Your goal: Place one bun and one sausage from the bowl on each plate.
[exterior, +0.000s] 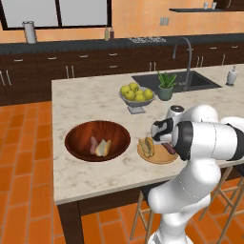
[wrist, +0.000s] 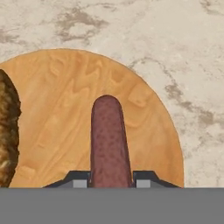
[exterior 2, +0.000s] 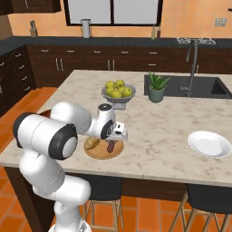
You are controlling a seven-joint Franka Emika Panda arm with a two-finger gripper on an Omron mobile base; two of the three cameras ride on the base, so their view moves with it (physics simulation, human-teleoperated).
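Item 1: wide, shallow, round bowl of dark reddish-brown wood (exterior: 76,143), well to the left of my tool on the pale marbled island counter (exterior: 81,95). I count a pale bun (exterior: 103,148) and a pinkish sausage (exterior: 93,145) lying together in its hollow.

Item 2: small round tan wooden plate (wrist: 65,109), directly under my tool. On it, left of the fingers, lies a brown crusted bun (wrist: 8,131), apart from the sausage beside it.

Item 3: reddish-brown sausage with a rounded end (wrist: 109,140), lying on the wooden plate and running out from between the fingertips.

Item 4: my two-finger gripper (wrist: 110,178), low over the wooden plate. The jaws are drawn close, one dark tip at each side of the sausage, pressed against it; I record it as clamped on the sausage. In the right base view the hand (exterior 2: 117,131) hangs over the far edge of the same plate (exterior 2: 97,152).

Item 5: grey footed bowl of yellow-green apples (exterior 2: 118,93), beyond my tool toward the sink.

Item 6: small green plant in a grey-green pot (exterior 2: 157,88), beyond and right of my tool.

Item 7: glossy white round plate with a raised rim (exterior 2: 210,144), well to the right of my tool, on the counter.
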